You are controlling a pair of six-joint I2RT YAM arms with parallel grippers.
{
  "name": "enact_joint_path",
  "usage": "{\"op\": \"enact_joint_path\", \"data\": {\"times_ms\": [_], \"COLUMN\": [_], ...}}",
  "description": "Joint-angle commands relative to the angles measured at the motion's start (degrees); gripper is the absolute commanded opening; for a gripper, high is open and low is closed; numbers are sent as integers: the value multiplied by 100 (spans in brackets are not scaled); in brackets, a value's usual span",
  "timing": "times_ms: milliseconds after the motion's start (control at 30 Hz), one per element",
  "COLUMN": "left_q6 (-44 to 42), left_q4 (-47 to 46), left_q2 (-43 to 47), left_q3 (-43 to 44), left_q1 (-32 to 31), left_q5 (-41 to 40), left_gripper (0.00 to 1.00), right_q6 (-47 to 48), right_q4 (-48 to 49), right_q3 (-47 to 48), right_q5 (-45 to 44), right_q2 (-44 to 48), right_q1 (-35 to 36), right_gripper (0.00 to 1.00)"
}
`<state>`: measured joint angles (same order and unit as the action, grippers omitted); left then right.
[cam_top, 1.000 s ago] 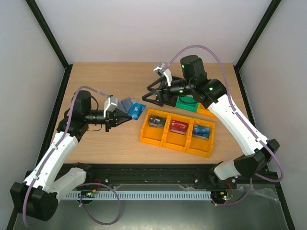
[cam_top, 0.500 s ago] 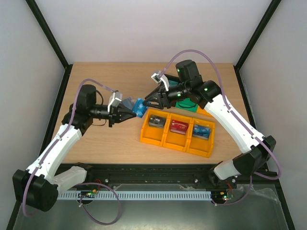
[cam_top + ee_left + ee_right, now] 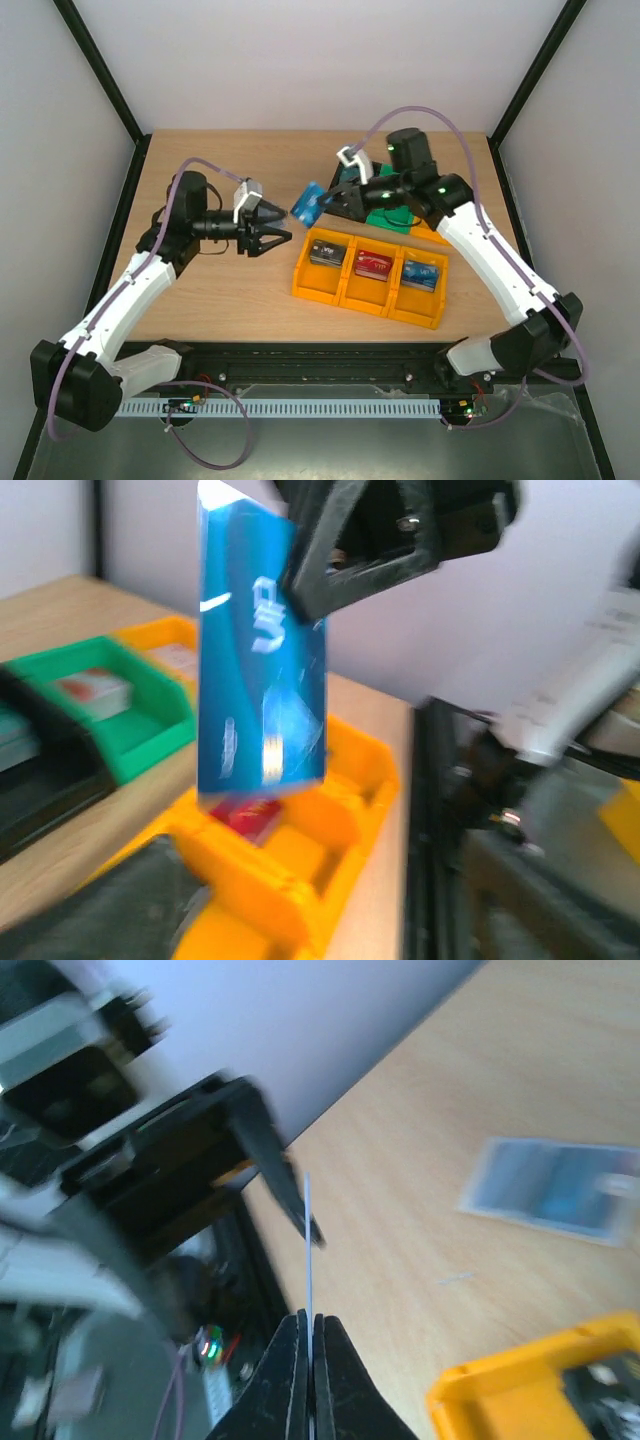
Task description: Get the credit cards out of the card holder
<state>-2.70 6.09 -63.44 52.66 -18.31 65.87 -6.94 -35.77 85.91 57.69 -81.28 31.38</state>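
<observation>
My right gripper [image 3: 310, 1318] is shut on a blue credit card [image 3: 310, 203], which shows edge-on as a thin line [image 3: 308, 1250] rising from its closed fingertips. In the left wrist view the same blue credit card [image 3: 262, 650] hangs in front of the camera, pinched at its upper right by the right arm's black fingers [image 3: 360, 550]. My left gripper [image 3: 278, 235] stands open and holds nothing, a short way left of the card. The card holder [image 3: 555, 1198], pale and flat, lies on the wooden table; I cannot make it out in the top view.
A yellow three-compartment bin [image 3: 368, 290] stands right of the left gripper, holding a dark card [image 3: 325, 252], a red card [image 3: 372, 263] and a blue card [image 3: 420, 275]. A green bin [image 3: 390, 222] sits behind it under the right arm.
The right gripper closed on the blue card and drew it to the right, away from the left gripper. The left gripper opened and let go of the card.
</observation>
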Motion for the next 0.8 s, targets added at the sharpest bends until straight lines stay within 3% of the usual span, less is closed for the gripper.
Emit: {"op": "enact_joint_path", "data": {"times_ms": [0, 67, 333, 567, 767], "left_q6": [1023, 1295, 1617, 1709, 1606], "left_q4": [-798, -832, -1353, -1829, -1866], "left_q2": [2, -73, -494, -550, -526], "left_q3": [-297, -443, -865, -1100, -1195], "left_q1": [-12, 39, 76, 155, 176], "left_q5": [-2750, -3860, -4721, -4731, -4777], "left_gripper": [99, 99, 99, 99, 99], "right_q6": [-2134, -2967, -4652, -5304, -5329], "right_q4": [941, 996, 172, -159, -579], "right_q3": [-894, -1719, -3900, -4560, -4513], "right_q5": [-1272, -1652, -3458, -4161, -4531], "right_q2": [544, 925, 2804, 3328, 3418], "right_q1": [-1196, -1716, -2448, -2479, -2506], "right_gripper": [2, 2, 2, 1, 2]}}
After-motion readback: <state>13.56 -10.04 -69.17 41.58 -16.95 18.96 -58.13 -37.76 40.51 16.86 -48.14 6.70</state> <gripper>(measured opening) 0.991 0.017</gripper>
